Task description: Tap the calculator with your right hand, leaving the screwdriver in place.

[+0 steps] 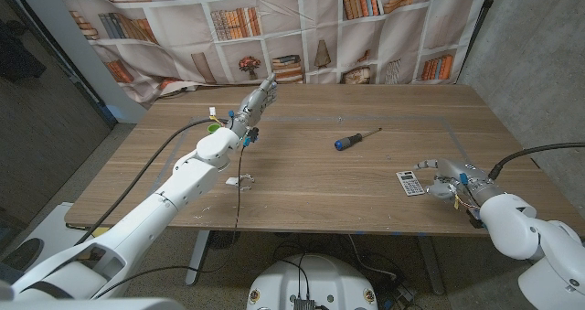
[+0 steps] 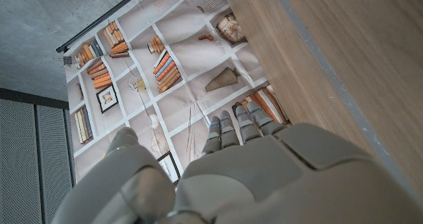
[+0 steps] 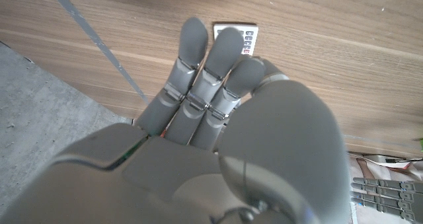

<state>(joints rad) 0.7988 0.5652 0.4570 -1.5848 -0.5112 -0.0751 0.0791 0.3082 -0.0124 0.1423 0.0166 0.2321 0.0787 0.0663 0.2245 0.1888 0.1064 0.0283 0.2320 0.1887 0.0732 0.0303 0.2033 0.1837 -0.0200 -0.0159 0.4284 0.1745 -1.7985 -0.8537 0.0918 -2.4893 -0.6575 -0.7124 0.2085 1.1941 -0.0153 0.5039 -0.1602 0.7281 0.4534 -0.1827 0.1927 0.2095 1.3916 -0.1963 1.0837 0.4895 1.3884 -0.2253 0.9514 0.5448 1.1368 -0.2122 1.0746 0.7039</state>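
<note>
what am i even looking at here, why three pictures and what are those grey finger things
This is a two-armed robot at a wooden table, and the grey things are its hands. The wide picture comes from a camera on its head, looking down over both arms. The other two come from cameras on its wrists, looking along the palm of each hand, so they appear turned.

On the table lie a screwdriver with a blue handle and a small calculator. The right hand is beside the calculator; in its wrist picture the fingers reach over it, though I cannot tell if they touch it. The left hand is raised toward the bookshelf-printed curtain behind the table. Neither hand holds anything.
</note>
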